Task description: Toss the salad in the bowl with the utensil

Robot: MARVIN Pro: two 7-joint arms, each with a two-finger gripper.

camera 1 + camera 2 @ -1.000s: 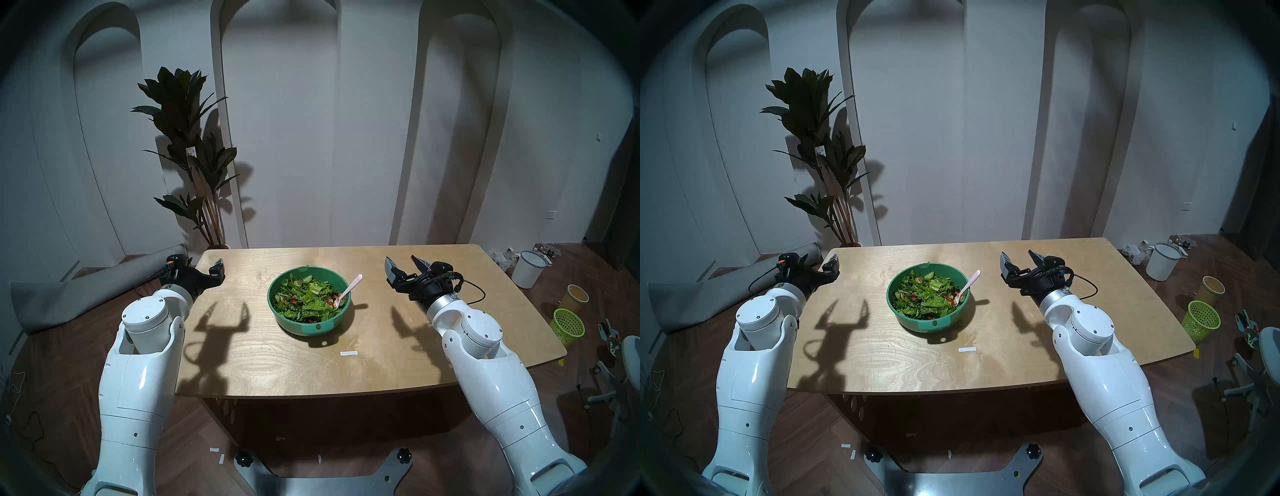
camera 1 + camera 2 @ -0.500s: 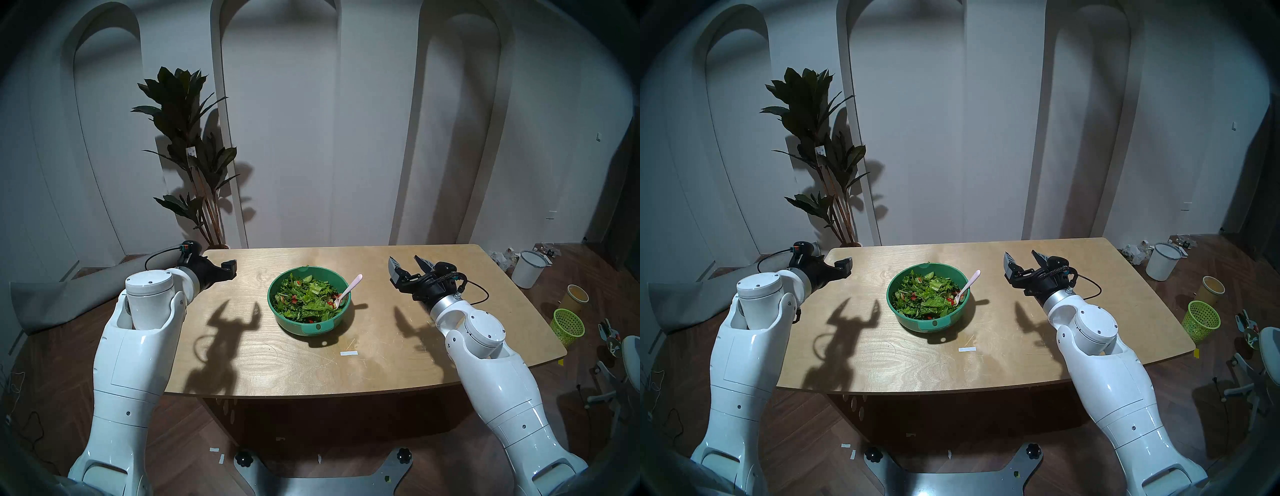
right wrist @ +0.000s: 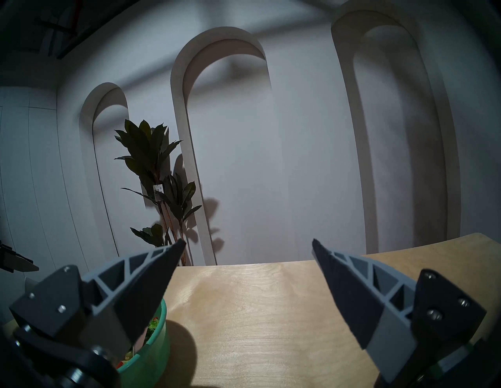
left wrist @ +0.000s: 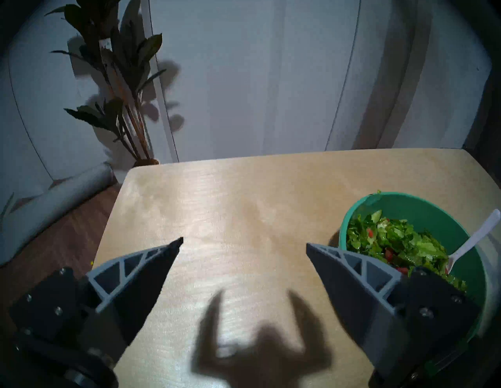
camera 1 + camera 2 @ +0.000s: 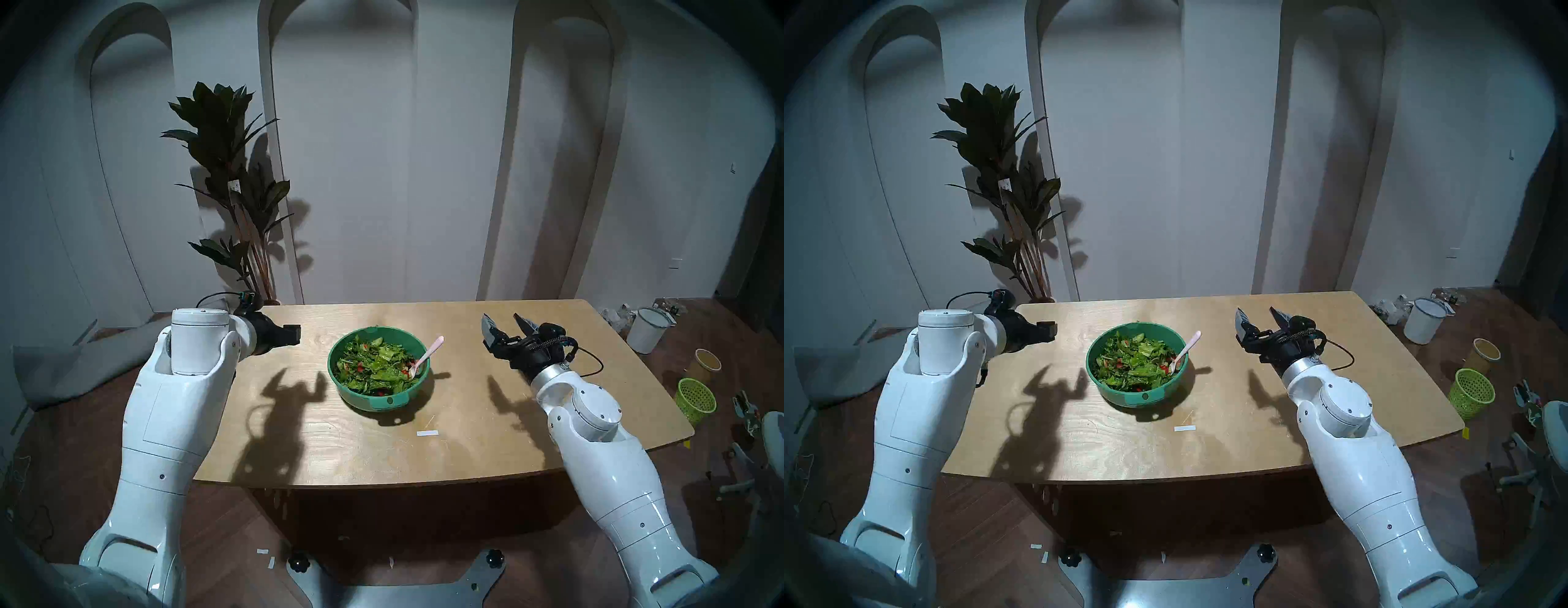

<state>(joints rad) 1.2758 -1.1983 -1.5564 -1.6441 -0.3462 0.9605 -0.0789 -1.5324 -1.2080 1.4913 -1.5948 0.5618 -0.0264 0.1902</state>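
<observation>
A teal-green bowl [image 5: 339, 384] [image 5: 1097, 382] sits mid-table, filled with the salad [image 5: 373, 367] [image 5: 1132, 365] of chopped lettuce, cucumber and red bits. The pale pink spoon [image 5: 430, 351] [image 5: 1189, 346] rests in the salad, its handle leaning over the bowl's right rim. My left gripper [image 5: 292, 332] [image 4: 244, 242] hovers open and empty just left of the bowl [image 4: 433, 211], apart from it. Right of the bowl, my right gripper [image 5: 502, 318] [image 3: 248, 241] is open and empty, clear of the spoon handle. In the right wrist view only the bowl's edge [image 3: 160, 349] shows.
A white tape strip [image 5: 427, 433] lies on the wooden table [image 5: 382, 458] in front of the bowl. A potted plant [image 5: 237, 191] stands behind the table's left corner. On the floor at right are a white bucket [image 5: 647, 331], a yellow cup [image 5: 707, 361] and a lime mesh basket [image 5: 695, 399].
My left arm has swung right toward the bowl and its wrist has turned. The right gripper has drifted slightly right. Both stay open; bowl and spoon have not moved.
</observation>
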